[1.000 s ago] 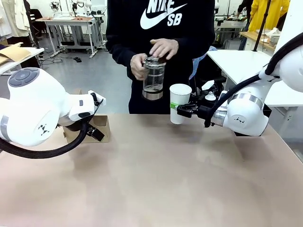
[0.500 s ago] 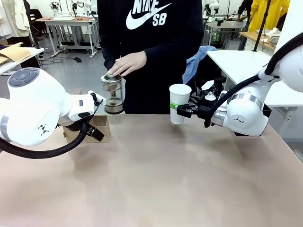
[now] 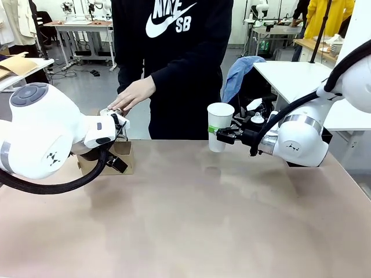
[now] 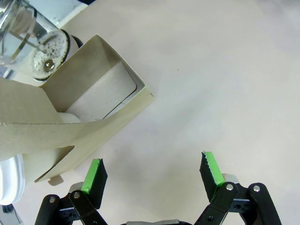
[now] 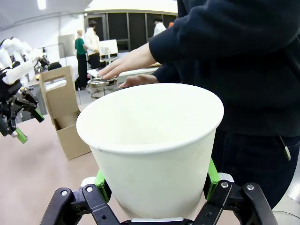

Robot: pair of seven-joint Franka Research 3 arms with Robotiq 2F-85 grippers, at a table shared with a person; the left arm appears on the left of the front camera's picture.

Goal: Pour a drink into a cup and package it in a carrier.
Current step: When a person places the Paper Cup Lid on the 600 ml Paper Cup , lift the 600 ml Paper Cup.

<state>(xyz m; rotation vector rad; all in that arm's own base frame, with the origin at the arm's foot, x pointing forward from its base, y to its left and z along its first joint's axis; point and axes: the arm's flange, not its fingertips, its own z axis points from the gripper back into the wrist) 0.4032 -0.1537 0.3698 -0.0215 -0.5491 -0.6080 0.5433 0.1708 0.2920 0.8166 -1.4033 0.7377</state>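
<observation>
Right wrist view: cup point(image 5: 154, 154) upright, clamped btwn fingers point(image 5: 100, 180)

Robot lab: equipment-laden workbenches point(image 3: 81, 25) behind table point(image 3: 203, 220).

Left arm point(image 3: 46, 136) blocks most of the carrier point(image 3: 124, 156). Behind the carrier, the pitcher point(image 3: 112, 112) shows just its top. The left wrist view crops both at the frame edge.

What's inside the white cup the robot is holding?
The cup in the right gripper shows bare white wall inside its rim. Its front hides the bottom, so drink can't be told.
</observation>
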